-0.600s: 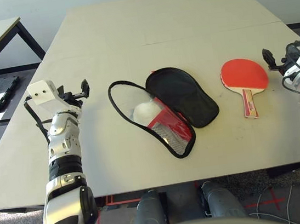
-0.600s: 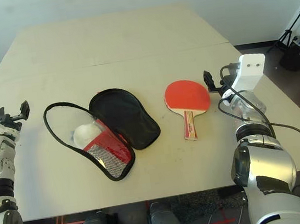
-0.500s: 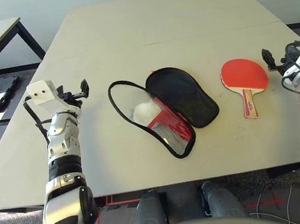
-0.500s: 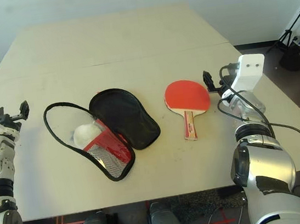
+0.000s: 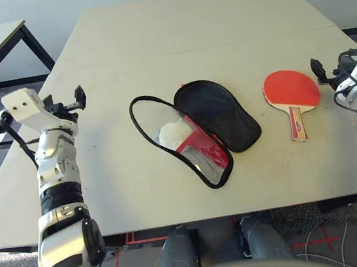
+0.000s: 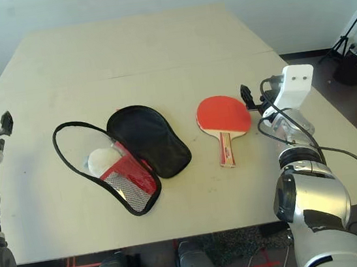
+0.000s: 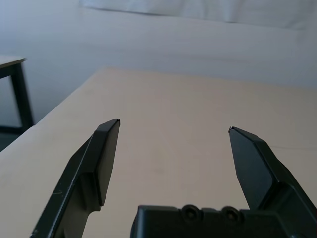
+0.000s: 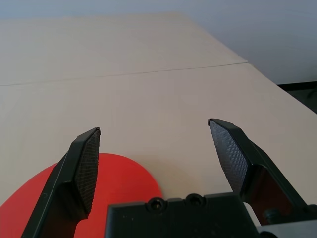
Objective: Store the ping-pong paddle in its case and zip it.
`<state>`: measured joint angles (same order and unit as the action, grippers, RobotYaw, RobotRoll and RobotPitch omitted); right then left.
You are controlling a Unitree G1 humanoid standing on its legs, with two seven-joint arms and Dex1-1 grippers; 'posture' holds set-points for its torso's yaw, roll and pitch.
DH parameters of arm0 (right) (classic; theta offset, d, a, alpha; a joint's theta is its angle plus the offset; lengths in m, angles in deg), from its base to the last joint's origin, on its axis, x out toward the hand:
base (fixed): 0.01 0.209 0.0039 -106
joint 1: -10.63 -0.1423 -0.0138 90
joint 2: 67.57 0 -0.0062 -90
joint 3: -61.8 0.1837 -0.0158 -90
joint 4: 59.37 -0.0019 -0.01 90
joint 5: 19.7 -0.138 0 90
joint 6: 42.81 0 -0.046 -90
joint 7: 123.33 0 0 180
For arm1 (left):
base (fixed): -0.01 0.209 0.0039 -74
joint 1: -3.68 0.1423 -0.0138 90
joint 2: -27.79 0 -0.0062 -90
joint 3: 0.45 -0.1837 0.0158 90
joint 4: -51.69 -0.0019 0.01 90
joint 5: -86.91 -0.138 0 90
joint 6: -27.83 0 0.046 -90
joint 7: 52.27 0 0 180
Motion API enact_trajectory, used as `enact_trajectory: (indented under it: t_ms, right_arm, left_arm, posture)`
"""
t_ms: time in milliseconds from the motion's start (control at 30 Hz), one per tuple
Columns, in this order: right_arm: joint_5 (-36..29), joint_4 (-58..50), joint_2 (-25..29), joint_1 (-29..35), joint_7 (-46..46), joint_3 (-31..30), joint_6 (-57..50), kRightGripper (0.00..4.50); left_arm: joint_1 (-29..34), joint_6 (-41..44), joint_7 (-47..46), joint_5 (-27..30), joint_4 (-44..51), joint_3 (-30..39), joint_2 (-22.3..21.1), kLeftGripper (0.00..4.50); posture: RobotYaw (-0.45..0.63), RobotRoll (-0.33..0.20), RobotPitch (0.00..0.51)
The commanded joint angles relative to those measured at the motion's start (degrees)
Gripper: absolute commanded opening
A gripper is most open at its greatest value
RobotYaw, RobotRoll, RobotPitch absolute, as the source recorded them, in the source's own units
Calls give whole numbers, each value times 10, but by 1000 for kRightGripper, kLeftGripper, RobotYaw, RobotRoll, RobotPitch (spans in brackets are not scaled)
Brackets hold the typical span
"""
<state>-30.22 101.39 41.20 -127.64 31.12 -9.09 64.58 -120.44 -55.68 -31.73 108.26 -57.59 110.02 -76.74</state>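
Bright even light, soft shadows, sharp focus.

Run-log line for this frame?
paddle: on table, right of case | case: unzipped, open | left tool: open, empty | right tool: open, by paddle

In the right wrist view the ping-pong paddle (image 8: 74,198) was cut off by the picture's edge and partly hidden behind the right gripper (image 8: 153,141). Inside the case (image 5: 195,131), a white lumpy wad (image 5: 173,133) sat partly behind the mesh pocket (image 5: 203,163), too indistinct to identify.
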Motion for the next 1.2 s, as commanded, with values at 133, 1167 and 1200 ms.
enact_trajectory:
  t_ms: [133,1167,1200]
  right_arm:
    - [-18,-33,-14,18,-31,7,-16,4484]
    - [-59,-841,-139,141,220,14,-1099,4484]
    - [-52,-837,-144,138,225,13,-1099,4484]
  left_arm:
    - [-4,178,133,87,213,-113,-16,4500]
    - [8,283,259,72,305,-252,0,4500]
    - [6,284,258,72,306,-252,2,4500]
  posture:
    - [25,0,79]
    - [-64,0,93]
    - [-60,0,94]
